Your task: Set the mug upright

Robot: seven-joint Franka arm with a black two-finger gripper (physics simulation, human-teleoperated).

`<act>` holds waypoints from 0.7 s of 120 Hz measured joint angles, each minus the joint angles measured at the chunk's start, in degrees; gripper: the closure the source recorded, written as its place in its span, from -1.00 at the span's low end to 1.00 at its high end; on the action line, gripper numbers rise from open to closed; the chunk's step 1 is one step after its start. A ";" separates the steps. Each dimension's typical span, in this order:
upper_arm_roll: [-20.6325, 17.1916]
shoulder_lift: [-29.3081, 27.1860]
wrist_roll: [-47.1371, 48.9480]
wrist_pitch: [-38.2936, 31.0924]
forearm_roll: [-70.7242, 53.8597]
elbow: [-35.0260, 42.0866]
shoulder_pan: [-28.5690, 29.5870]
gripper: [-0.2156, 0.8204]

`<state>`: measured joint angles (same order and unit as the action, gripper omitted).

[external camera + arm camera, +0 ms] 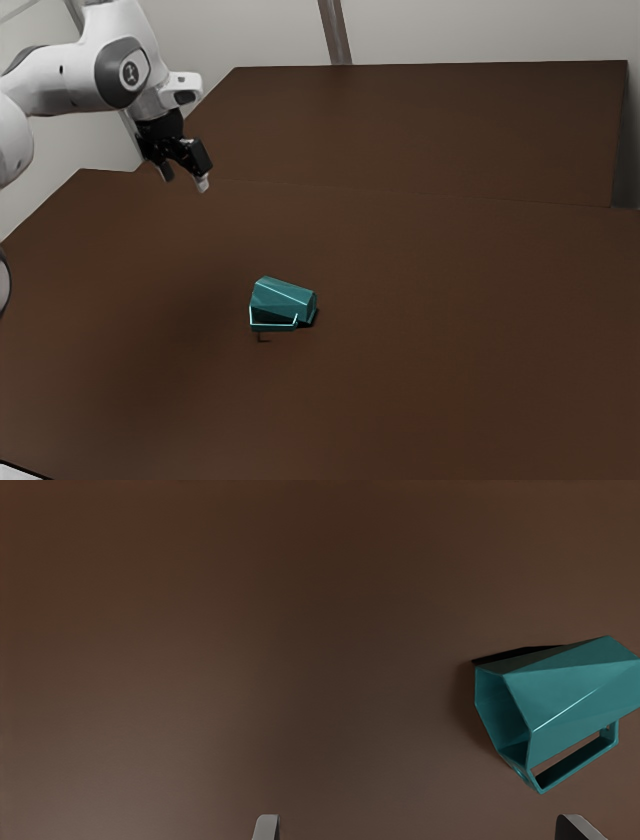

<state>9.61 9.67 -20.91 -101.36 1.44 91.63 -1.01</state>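
Observation:
In the exterior view the black gripper (188, 180) hangs well above the table, up and to the exterior view's left of the mug. The teal faceted mug (283, 301) lies on its side on the brown tabletop. The wrist view has the mug (575, 695) lying with its hollow mouth visible and its loop handle low against the table side; part of its far end is cut off. The gripper (417, 827) is open, its two fingertips wide apart with nothing between them, and the mug is some way off beyond one finger.
The brown table (420, 400) spreads beneath the arm and around the mug. A flat brown surface continues from the table's far side, with a pale wall (480, 30) behind it.

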 joint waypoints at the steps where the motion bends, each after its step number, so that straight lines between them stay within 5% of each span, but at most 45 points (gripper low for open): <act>1: 0.09 -0.03 0.01 -0.15 -0.01 0.02 -0.01 -0.58; 33: 4.78 -3.19 1.75 -3.66 3.50 3.69 -0.64 -0.58; 60: 20.45 -6.45 4.68 -14.28 18.51 17.74 -10.54 -0.58; 84: 22.16 -10.18 1.71 -26.57 35.81 30.53 -12.09 -0.58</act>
<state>31.77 -0.52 -19.20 -127.93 37.25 122.16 -13.10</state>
